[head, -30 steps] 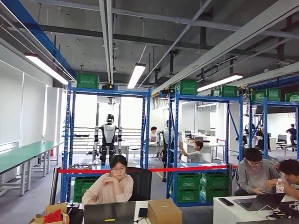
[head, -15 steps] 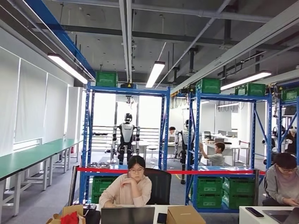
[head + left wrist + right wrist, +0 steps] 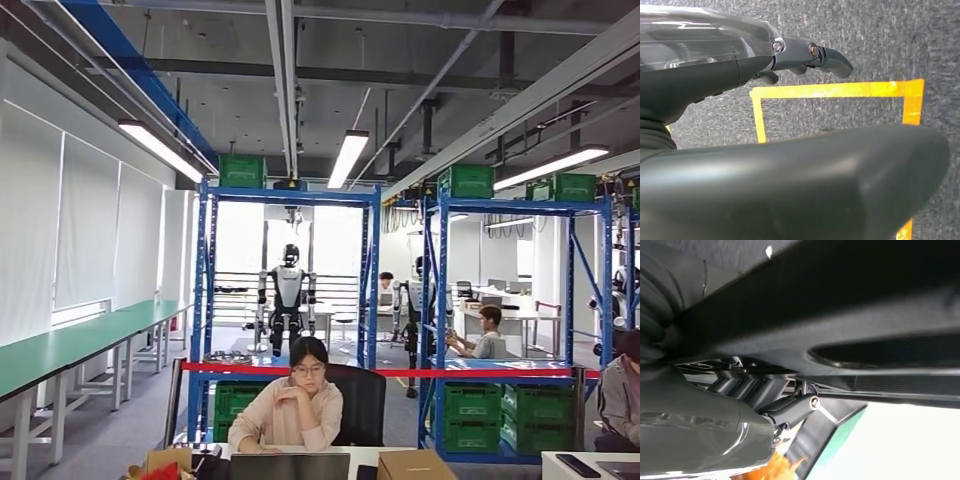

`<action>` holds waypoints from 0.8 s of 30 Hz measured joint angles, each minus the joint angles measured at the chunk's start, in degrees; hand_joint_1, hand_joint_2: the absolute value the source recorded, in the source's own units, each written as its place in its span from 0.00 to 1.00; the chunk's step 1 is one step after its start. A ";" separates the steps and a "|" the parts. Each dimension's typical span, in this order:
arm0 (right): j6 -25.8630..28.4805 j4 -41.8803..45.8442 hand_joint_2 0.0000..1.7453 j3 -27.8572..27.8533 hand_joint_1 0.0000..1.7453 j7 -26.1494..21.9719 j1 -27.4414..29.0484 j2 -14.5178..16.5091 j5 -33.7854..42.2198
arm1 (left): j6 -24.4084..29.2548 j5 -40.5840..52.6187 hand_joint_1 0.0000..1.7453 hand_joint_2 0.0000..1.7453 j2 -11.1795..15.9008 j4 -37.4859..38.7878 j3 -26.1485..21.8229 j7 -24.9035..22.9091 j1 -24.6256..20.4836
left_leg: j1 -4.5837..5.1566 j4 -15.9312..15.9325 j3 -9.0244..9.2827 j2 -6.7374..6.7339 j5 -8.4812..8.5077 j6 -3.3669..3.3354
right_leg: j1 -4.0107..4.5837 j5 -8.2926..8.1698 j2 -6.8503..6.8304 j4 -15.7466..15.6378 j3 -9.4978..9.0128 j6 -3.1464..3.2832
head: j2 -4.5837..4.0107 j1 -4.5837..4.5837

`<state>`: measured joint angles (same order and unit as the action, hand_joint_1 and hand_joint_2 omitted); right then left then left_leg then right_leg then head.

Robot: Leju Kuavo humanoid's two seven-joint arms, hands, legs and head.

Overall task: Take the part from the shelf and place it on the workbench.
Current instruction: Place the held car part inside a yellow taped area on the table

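Nothing done yet: my left hand [image 3: 806, 55] hangs over grey carpet, fingers straight, holding nothing; right hand [image 3: 791, 412] grip unclear. Part maybe the round piece on the blue steel shelf [image 3: 287, 195], well ahead.

Straight ahead, a person [image 3: 290, 405] sits at a desk [image 3: 355, 455] with a laptop [image 3: 289, 466] and a cardboard box [image 3: 413, 465], blocking the direct line to the blue shelf [image 3: 287, 300] behind. A red tape barrier [image 3: 385, 372] stretches across in front of the shelf at about the seated person's head height. Green crates [image 3: 472, 416] fill the low level of the neighbouring rack (stacked close together). Down the left side, open grey floor [image 3: 121, 425] runs beside the long green workbench [image 3: 68, 345]
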<state>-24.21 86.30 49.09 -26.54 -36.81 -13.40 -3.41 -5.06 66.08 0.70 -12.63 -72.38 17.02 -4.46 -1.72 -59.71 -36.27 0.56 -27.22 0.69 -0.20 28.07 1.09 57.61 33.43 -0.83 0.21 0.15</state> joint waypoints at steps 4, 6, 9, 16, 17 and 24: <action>5.68 2.22 1.00 -2.34 1.00 1.20 0.84 0.44 -5.33 | 0.11 -0.07 0.00 1.00 -0.03 0.00 -0.05 0.14 0.27 | -0.07 0.05 0.27 0.04 -0.07 -1.28 | -0.23 2.12 -0.36 2.78 1.07 -0.90 | -0.01 -0.01; 7.86 2.97 1.00 -3.71 1.00 2.35 0.56 0.79 -7.91 | 0.13 -0.06 0.00 1.00 -0.03 0.00 -0.07 0.33 0.15 | -0.02 0.09 0.50 0.01 -0.24 -1.66 | -0.29 5.57 -0.70 9.78 4.28 -1.26 | -0.01 -0.01; 10.08 3.12 1.00 -5.82 1.00 3.90 -0.51 1.30 -11.61 | 0.03 0.12 0.00 1.00 -0.03 0.00 -0.07 0.68 -0.05 | 0.29 0.08 0.79 0.02 -0.43 -1.93 | -0.25 7.47 -0.84 17.45 8.38 -1.10 | -0.01 0.00; 12.05 -0.74 1.00 -11.77 1.00 8.72 -10.34 3.04 -20.24 | -0.86 1.66 0.00 1.00 -0.43 0.00 0.10 2.22 -0.62 | 0.75 0.50 1.32 0.07 -0.45 -1.32 | 1.18 -0.70 -0.89 0.84 1.22 1.77 | 0.02 -0.01; 12.37 -2.22 1.00 -12.28 1.00 9.56 -11.92 3.36 -22.06 | -0.98 1.90 0.00 1.00 -0.42 0.00 0.14 2.41 -0.72 | 0.71 0.59 1.35 0.04 -0.50 -1.03 | 1.06 -0.89 -0.95 0.40 1.04 1.83 | 0.02 -0.01; 13.93 -13.81 1.00 -12.90 1.00 13.59 -19.98 5.37 -31.20 | -1.45 2.87 0.00 1.00 -0.51 0.01 0.65 2.63 -1.28 | 0.58 -14.90 -5.72 -0.04 -7.57 0.34 | 0.74 -1.61 -1.35 -0.93 0.53 2.15 | -0.01 -0.02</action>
<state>-10.28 72.50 36.19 -12.95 -56.79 -8.03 -34.61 -6.51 68.95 0.20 -12.62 -71.73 19.64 -5.74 -1.14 -74.61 -41.99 0.52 -34.79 1.03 0.54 26.46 -0.25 56.68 33.96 1.32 0.20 0.13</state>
